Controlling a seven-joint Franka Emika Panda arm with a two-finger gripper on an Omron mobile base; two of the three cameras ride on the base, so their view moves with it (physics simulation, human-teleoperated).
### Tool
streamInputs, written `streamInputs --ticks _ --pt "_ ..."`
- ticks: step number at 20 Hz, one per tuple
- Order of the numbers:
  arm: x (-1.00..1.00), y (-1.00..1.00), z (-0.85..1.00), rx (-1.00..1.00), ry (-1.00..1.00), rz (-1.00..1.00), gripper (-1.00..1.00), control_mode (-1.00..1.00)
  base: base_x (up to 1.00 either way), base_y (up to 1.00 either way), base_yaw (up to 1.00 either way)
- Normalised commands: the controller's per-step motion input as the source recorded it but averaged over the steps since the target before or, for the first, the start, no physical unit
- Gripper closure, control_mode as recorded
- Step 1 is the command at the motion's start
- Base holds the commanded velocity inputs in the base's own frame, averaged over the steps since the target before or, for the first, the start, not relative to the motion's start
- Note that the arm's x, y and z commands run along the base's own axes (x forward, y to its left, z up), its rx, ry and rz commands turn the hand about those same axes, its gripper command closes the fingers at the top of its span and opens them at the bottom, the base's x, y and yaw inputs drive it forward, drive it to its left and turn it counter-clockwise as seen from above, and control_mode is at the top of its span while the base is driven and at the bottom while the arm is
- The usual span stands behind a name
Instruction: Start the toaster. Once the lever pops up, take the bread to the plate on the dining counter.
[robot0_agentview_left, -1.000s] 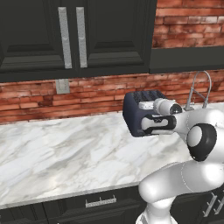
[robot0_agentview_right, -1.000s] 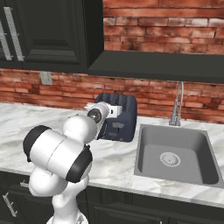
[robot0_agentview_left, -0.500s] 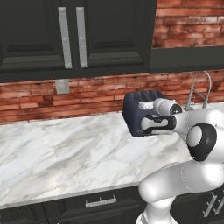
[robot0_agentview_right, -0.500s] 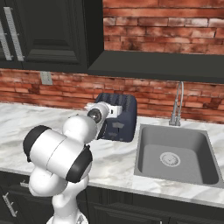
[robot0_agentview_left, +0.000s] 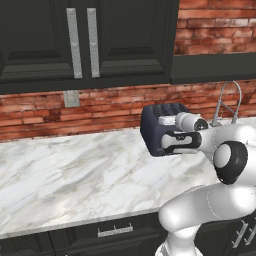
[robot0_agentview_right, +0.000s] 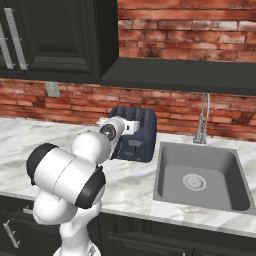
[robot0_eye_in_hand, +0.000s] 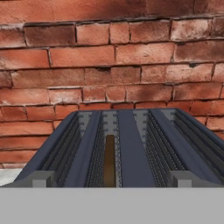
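Brick wall (robot0_eye_in_hand: 109, 57) backs everything we see, with black cabinets (robot0_agentview_left: 85, 40) above and a white marble worktop (robot0_agentview_left: 75, 180) below, over black drawers (robot0_agentview_left: 115, 232). Off to the right of that worktop we get a grey sink (robot0_agentview_right: 200, 175) set into it, with a thin faucet (robot0_agentview_right: 202, 120) standing behind the basin.

We see the toaster (robot0_agentview_left: 157, 127) upright on the worktop against the wall, between the open marble stretch and the sink. From the hand view we look along its top (robot0_eye_in_hand: 127, 144): four long slots run away toward the bricks.

Bread (robot0_eye_in_hand: 109, 159) sits edge-on in the second slot from the left, a thin dark-brown strip down between the wire guides, top edge below the slot rim.

We place the gripper (robot0_agentview_left: 170, 142) right up at the toaster's near face in the left base view, the white arm reaching in from the sink side. Its fingers stand spread wide, with nothing between them; two grey tips (robot0_eye_in_hand: 38, 179) show low in the hand view, one near each front corner of the toaster top. Whether they touch the toaster, we cannot tell.
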Motion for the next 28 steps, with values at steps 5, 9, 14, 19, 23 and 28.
streamInputs --ticks 5,9,14,19,23,28 --pt "0.0 0.0 0.0 0.0 0.0 0.0 -1.0 -1.0 0.0 0.0 0.0" --pt "0.0 0.0 0.0 0.0 0.0 0.0 -1.0 -1.0 0.0 0.0 0.0" --pt "0.0 0.0 0.0 0.0 0.0 0.0 -1.0 -1.0 0.0 0.0 0.0" --pt "0.0 0.0 0.0 0.0 0.0 0.0 -1.0 -1.0 0.0 0.0 0.0" --pt "0.0 0.0 0.0 0.0 0.0 0.0 -1.0 -1.0 0.0 0.0 0.0" --pt "0.0 0.0 0.0 0.0 0.0 0.0 -1.0 -1.0 0.0 0.0 0.0"
